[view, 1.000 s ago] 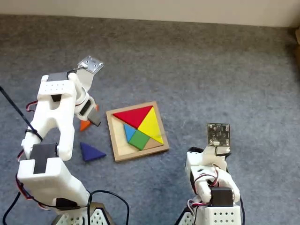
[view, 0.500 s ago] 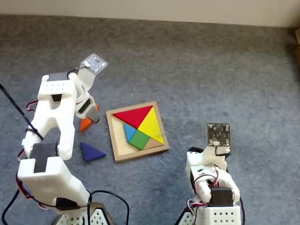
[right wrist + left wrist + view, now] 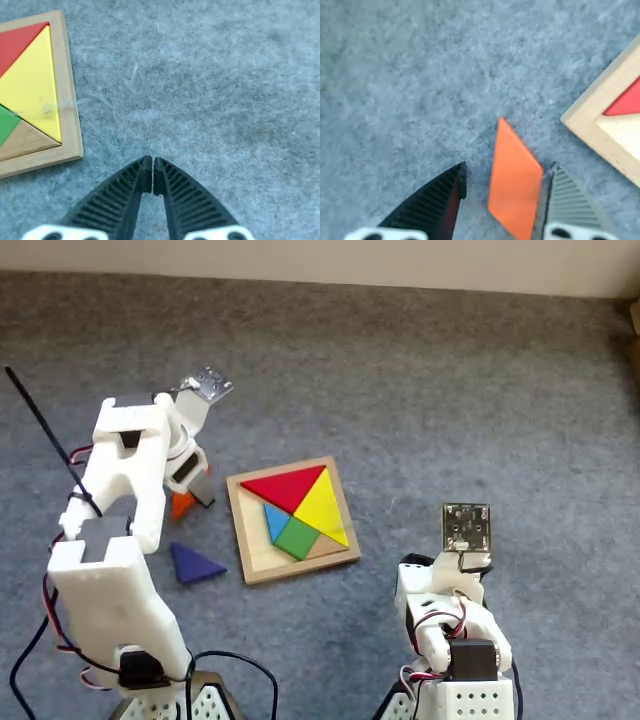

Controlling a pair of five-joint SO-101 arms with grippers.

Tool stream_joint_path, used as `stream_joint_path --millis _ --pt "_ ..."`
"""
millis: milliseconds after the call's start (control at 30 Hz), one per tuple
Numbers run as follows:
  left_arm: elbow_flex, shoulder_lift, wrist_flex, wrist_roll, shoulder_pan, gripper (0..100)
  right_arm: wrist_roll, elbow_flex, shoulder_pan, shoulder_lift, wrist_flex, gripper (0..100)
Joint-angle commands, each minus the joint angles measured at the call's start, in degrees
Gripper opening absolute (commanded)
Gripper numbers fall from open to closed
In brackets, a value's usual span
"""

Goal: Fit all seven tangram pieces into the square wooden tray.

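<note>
Orange tangram piece (image 3: 514, 186) has not moved. Left fingers (image 3: 437, 200) have leaned in, spread on both sides of it, ready to pinch. Right fingers (image 3: 130, 192) rest pressed together.

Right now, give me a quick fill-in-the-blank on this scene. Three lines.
The left pincer stands open around a piece coloured ___.
The right pincer is ___ above the carpet.
The triangle lying loose beside the tray is dark ___.
Missing words: orange; shut; blue.
</note>
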Motion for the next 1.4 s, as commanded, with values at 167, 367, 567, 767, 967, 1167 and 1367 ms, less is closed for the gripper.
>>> stream_joint_path --millis 167,367,567,767,967,1167,1367 --pt "-3.38 0.31 2.81 -1.14 -0.92 22 0.09 7.60 0.48 -0.84 0.13 2.7" --pt "-3.82 0.22 6.15 -1.05 -0.66 13 0.09 7.60 0.48 -0.84 0.13 2.7" --pt "-5.14 -4.53 13.27 4.92 -0.57 9 0.09 7.60 0.48 -0.84 0.13 2.7" --pt "-4.53 -15.25 21.19 15.47 3.74 8 0.09 7.60 0.48 -0.84 0.13 2.7" --pt "-5.05 -18.07 24.62 33.67 11.56 8 0.09 7.60 0.48 -0.84 0.13 2.7" --pt "-4.53 -17.98 24.26 56.62 18.07 8 0.09 7.60 0.48 -0.84 0.13 2.7" --pt "-2.59 -17.98 21.80 71.12 20.79 8 0.18 7.60 0.57 -0.84 0.13 2.7"
